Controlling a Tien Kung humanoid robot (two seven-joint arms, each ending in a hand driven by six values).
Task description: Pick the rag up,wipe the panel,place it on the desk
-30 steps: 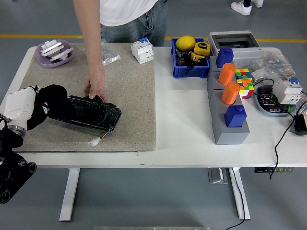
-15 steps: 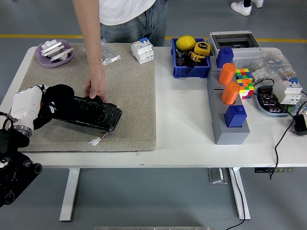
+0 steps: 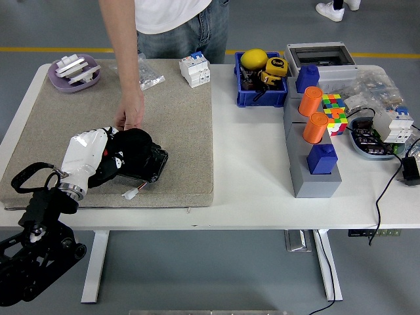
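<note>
The left hand (image 3: 88, 157), white-backed, lies low over the mat with its fingers bent down onto a black rag (image 3: 134, 146), gripping and pressing it; the fingertips themselves are buried in the cloth, so how tightly they close is partly a judgement; the rag is bunched under and just ahead of the hand, toward the right, covering most of the black panel (image 3: 152, 164); only the panel's right end and lower edge show clear of the cloth, with a small white plug (image 3: 129, 193) on a wire trailing from its near side; the panel's long axis runs left to right, tilting slightly toward the near edge at its right end, and the forearm comes in from the near left, at a steep angle to it; so a wiping stroke would, I judge, run along that length, with the uncovered right end lying directly ahead of the hand; a person's hand (image 3: 130, 113) rests with fingertips touching the panel's far edge, seemingly steadying it; all this sits on a beige mat (image 3: 184, 131) on the white table (image 3: 249, 170); the right hand is out of view, so the left is the only one placed to act.
</note>
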